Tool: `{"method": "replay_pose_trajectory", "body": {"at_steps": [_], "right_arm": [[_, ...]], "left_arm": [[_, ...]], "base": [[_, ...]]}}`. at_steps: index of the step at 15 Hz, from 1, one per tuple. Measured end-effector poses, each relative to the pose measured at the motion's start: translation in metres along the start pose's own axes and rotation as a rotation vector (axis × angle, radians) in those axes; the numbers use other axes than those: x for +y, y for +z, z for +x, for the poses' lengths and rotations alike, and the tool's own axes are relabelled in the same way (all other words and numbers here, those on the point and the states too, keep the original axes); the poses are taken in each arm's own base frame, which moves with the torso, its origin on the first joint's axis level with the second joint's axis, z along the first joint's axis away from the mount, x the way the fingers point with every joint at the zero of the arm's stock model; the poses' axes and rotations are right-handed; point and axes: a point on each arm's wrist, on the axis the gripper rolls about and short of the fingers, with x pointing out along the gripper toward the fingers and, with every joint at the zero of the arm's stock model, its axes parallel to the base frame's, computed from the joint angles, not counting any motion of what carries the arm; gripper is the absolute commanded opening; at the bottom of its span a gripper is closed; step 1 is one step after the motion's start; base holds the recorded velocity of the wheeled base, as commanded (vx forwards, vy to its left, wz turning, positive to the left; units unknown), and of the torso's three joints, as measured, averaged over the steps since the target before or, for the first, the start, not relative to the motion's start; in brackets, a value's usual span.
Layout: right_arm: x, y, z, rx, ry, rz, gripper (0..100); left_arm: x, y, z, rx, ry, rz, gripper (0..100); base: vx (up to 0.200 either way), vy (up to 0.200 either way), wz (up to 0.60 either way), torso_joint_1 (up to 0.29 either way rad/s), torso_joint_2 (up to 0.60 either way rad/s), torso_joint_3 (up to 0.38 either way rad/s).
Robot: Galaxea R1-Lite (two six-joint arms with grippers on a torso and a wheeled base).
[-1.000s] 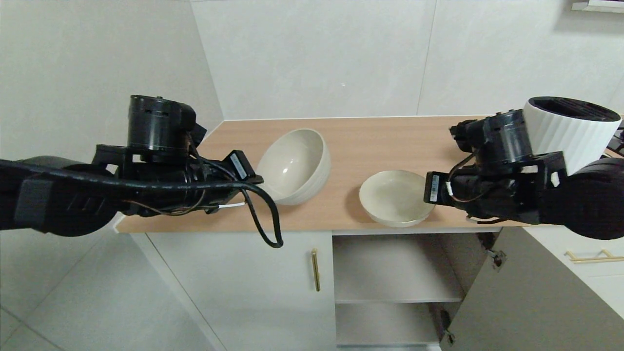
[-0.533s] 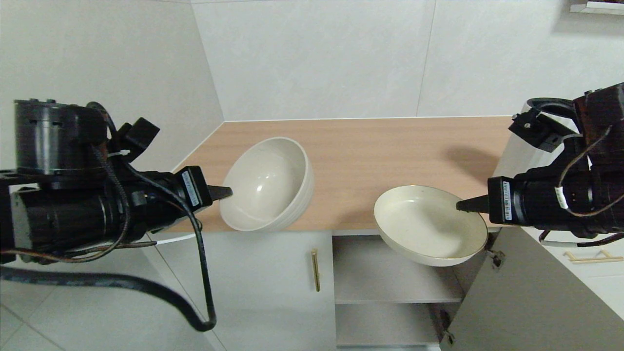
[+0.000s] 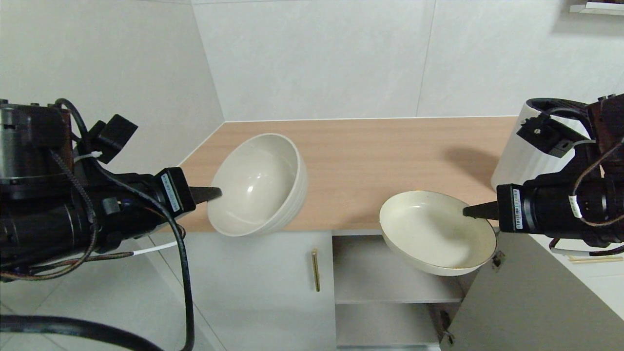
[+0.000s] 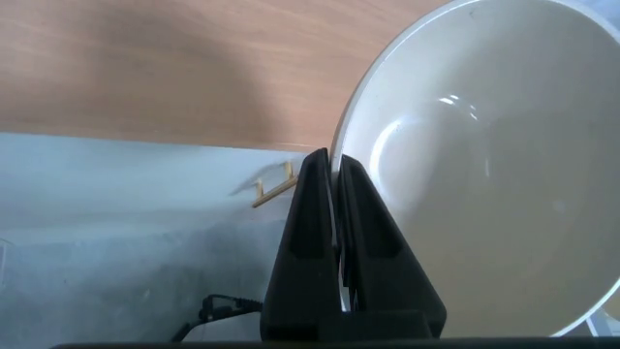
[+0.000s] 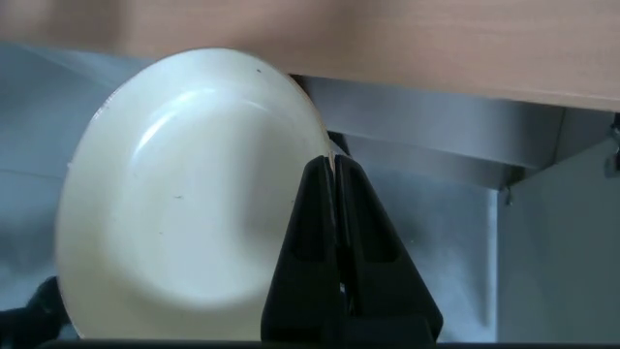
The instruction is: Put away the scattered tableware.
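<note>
A deep cream bowl (image 3: 258, 183) hangs tilted over the front edge of the wooden counter (image 3: 370, 146), held by its rim in my left gripper (image 3: 214, 193), which is shut on it. In the left wrist view the fingers pinch the rim of the bowl (image 4: 484, 184) at my left gripper (image 4: 334, 184). A shallow cream plate (image 3: 436, 231) hangs in front of the open cabinet, its rim pinched by my right gripper (image 3: 470, 211). The right wrist view shows the plate (image 5: 184, 194) clamped at my right gripper (image 5: 332, 174).
A white ribbed container (image 3: 531, 146) stands at the counter's right end. Below the counter is an open cabinet with shelves (image 3: 390, 287), its door (image 3: 526, 297) swung out to the right. A closed door with a brass handle (image 3: 316, 269) is at left. Tiled walls enclose the counter.
Both arms have drawn back from the counter towards me, lifting the bowl and the plate off it. The plate now hangs higher, in front of the open cabinet; the bowl shifted left.
</note>
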Motion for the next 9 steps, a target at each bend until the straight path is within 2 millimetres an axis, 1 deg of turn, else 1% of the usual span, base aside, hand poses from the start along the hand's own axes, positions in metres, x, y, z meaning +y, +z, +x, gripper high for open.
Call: {"method": "replay_pose_trajectory", "body": {"at_steps": [2, 9], "right_arm": [[0.000, -0.001, 0.002, 0.004, -0.004, -0.009, 0], [-0.001, -0.002, 0.011, 0.028, -0.019, -0.009, 0]], "left_arm": [[0.001, -0.001, 0.002, 0.007, 0.005, -0.001, 0], [0.002, -0.003, 0.006, 0.022, 0.010, 0.000, 0]], "base": [[-0.200, 0.000, 0.00, 0.017, 0.00, -0.005], [0.000, 0.000, 0.00, 0.000, 0.00, 0.000]]}}
